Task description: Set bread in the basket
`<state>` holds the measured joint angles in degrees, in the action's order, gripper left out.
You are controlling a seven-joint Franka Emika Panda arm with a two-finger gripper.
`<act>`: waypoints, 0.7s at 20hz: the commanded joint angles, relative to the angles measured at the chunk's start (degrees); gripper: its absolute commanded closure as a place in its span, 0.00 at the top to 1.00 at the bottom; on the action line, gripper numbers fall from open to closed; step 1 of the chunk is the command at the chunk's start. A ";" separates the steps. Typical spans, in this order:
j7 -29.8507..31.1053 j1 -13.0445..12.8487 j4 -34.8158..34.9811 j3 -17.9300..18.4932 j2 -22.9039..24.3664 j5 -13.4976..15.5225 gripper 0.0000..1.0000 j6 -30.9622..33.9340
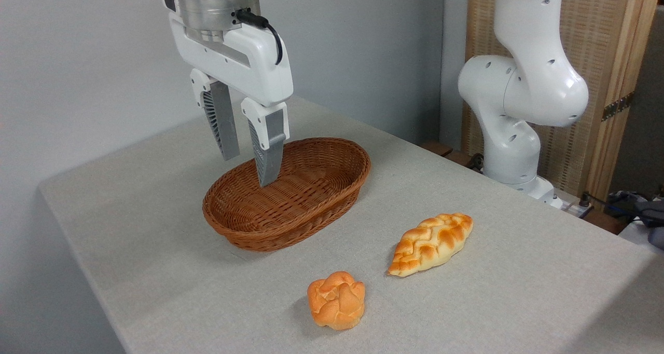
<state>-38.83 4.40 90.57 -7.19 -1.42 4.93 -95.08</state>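
Nearest the camera, 1 bun [336,299] sits on the bench [493,291], round, orange-golden w/ a lumpy knotted top, resting alone and touching nothing. Just behind it and to the right lies 1 loaf [430,244], longer, braided, pointed at both ends, angled so its far tip points up-right; a small gap separates it from the bun. So 2 bread items total, both on the bench cloth, neither in the basket. Further back, left of centre, 1 basket [332,208]: oval, brown wicker, low sides, nothing inside, well apart from the bun. Over the basket's far-left part hangs 1 gripper [249,168], 2 fingers pointing down, jaws parted w/ a clear gap between them and holding nothing; whether that's its full width I can't tell. The right finger's tip appears in front of the basket interior, the left finger's tip near the far-left rim; can't tell if either touches the wicker. Above the fingers, white gripper body, black cable and a metal wrist flange. Far right, beyond the bench edge, the arm's white base and joints [524,89] stand before a wooden slatted panel [602,48]. Grey wall behind.
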 commanded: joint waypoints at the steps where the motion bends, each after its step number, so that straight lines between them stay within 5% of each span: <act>1: 0.77 0.34 1.69 0.59 -0.17 1.32 1.00 -2.82; 14: 0.77 0.34 2.32 1.30 -0.08 1.58 1.00 -2.65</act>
<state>-38.82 4.93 91.82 -6.66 -2.52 5.34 -96.85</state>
